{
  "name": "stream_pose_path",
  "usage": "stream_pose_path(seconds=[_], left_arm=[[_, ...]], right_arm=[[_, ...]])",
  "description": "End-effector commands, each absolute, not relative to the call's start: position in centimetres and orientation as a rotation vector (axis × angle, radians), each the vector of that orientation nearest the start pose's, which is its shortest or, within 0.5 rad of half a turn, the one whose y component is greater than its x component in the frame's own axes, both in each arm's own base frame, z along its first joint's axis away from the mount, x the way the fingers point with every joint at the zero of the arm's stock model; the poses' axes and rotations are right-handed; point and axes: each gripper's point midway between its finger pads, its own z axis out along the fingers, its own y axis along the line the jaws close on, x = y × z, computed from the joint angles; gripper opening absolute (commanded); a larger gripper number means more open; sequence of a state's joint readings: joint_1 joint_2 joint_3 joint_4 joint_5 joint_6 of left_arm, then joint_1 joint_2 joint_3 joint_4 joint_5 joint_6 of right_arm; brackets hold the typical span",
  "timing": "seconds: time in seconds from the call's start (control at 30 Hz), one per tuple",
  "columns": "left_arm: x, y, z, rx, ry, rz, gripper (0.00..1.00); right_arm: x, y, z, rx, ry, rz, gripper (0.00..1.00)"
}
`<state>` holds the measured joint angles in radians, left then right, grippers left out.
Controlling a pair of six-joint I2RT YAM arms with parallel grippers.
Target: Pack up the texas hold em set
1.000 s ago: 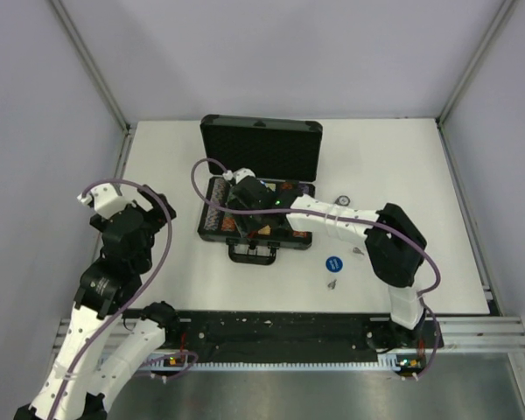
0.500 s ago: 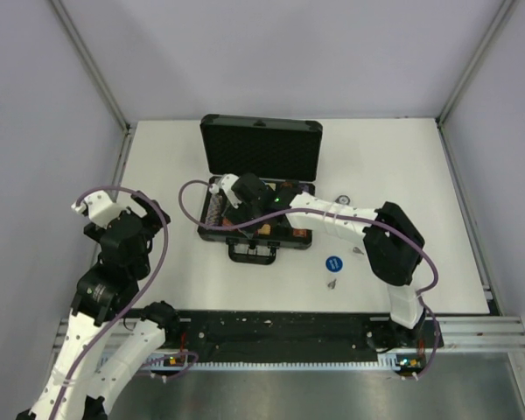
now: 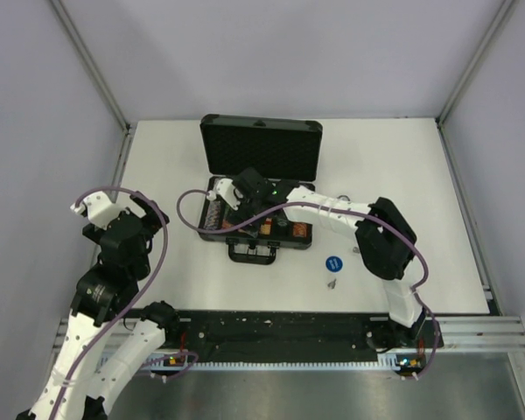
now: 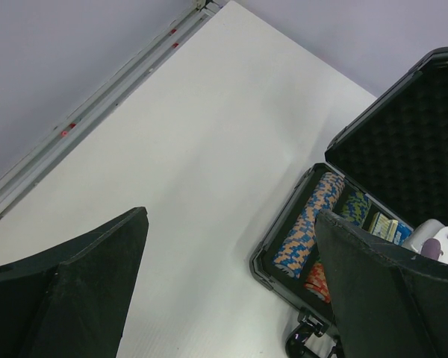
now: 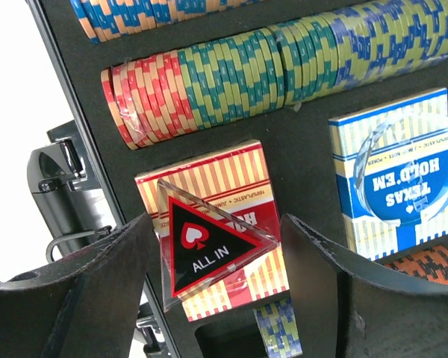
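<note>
The black case point(image 3: 206, 229) lies open in mid-table with its lid point(image 3: 261, 149) raised at the back. My right gripper point(image 3: 247, 191) hovers over it, open. In the right wrist view a clear red-and-black "ALL IN" triangle point(image 5: 205, 242) lies on the red card box point(image 5: 209, 171), between the spread fingers of the right gripper point(image 5: 216, 224), with a thin gap on each side. Beside it is the blue card box point(image 5: 358, 134) with a clear round button point(image 5: 418, 171) on top. Rows of chips point(image 5: 284, 67) fill the slots. My left gripper point(image 4: 231, 216) is open and empty, left of the case point(image 4: 284, 253).
On the table right of the case lie a blue round button point(image 3: 333, 262), a small round button point(image 3: 342, 199) and two small grey pieces point(image 3: 332, 284). The case handle point(image 3: 252, 254) sticks out toward me. Walls and rails border the table.
The right gripper has turned and its jaws have widened around the triangle. The left arm drew back slightly to the left.
</note>
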<state>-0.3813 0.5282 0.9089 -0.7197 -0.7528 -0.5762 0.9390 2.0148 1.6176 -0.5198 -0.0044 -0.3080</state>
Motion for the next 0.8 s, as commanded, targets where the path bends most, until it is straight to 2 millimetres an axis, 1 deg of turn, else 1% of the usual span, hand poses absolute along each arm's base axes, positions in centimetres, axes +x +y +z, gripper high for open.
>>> stream_pose_path(seconds=[0.0,0.1,0.17,0.2,0.27,0.37,0.43,0.47,0.53,0.57,0.63,0.7,0.77], left_arm=[[21.7,2.8,29.8,-0.666,1.66,0.048,0.99],[21.8,2.8,29.9,-0.665,1.658,0.048,0.99],[21.9,2.7,29.9,-0.663,1.66,0.045,0.99],[22.0,2.6,30.0,-0.663,1.657,0.043,0.99],[22.1,2.6,30.1,-0.662,1.656,0.039,0.99],[22.2,2.5,30.3,-0.661,1.655,0.036,0.99],[22.2,2.4,30.4,-0.662,1.652,0.032,0.99],[22.2,2.4,30.4,-0.66,1.654,0.032,0.99],[22.2,2.4,30.5,-0.661,1.651,0.025,0.99],[22.2,2.3,30.5,-0.66,1.652,0.024,0.99],[22.4,2.0,30.6,-0.643,1.653,0.003,0.99],[23.0,0.3,30.9,-0.553,1.678,-0.066,0.99],[23.7,-1.5,30.9,-0.466,1.695,-0.14,0.99]], right_arm=[[31.2,40.7,9.1,-1.515,1.997,0.283,0.69],[31.1,41.0,9.8,-1.511,1.986,0.303,0.69],[31.3,41.1,10.9,-1.478,1.979,0.305,0.7],[31.4,41.2,11.5,-1.458,1.976,0.306,0.72],[31.7,41.5,13.4,-1.408,1.96,0.325,0.76],[31.8,41.9,16.6,-1.321,1.922,0.364,0.84],[32.0,41.8,18.5,-1.26,1.904,0.375,0.87],[32.2,41.4,19.4,-1.224,1.903,0.362,0.89],[32.3,40.6,20.4,-1.167,1.916,0.351,0.9],[32.3,39.7,21.2,-1.126,1.925,0.342,0.9],[32.1,37.8,21.1,-1.054,1.979,0.31,0.9],[31.8,35.3,21.7,-0.955,2.024,0.274,0.9],[31.5,32.3,21.6,-0.865,2.08,0.211,0.92]])
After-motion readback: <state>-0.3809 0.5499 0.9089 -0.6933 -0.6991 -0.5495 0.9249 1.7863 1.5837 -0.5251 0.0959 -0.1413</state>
